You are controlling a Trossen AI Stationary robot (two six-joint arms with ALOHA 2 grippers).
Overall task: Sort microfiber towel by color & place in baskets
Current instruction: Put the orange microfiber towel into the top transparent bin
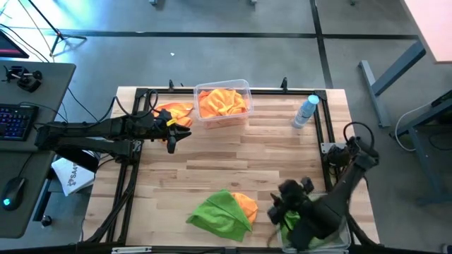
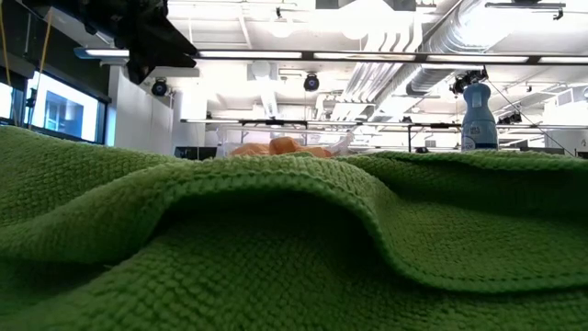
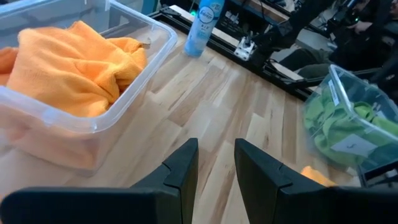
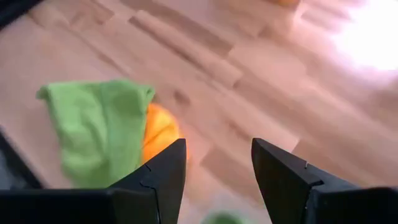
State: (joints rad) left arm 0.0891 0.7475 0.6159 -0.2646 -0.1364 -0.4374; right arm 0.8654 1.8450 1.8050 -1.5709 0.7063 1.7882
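Observation:
A clear basket (image 1: 240,88) at the table's far edge holds orange towels (image 1: 222,104). One more orange towel (image 1: 175,111) lies on the wood just left of it. Near the front edge a green towel (image 1: 220,212) lies over an orange towel (image 1: 245,204). A second clear basket (image 3: 339,81) at the near right corner holds green towels (image 3: 342,124); my right arm hides most of it in the high view. My right gripper (image 4: 217,177) hangs open and empty, above the table beside that basket. My left gripper (image 3: 216,165) stands at the left, its fingers a little apart with nothing between them.
A light-blue bottle with a printed label (image 1: 305,111) stands at the far right of the table. Bare wood lies in the table's middle (image 1: 233,155). A black frame rail (image 1: 321,134) runs along the table's edges. A desk with a keyboard (image 1: 18,120) stands left of the table.

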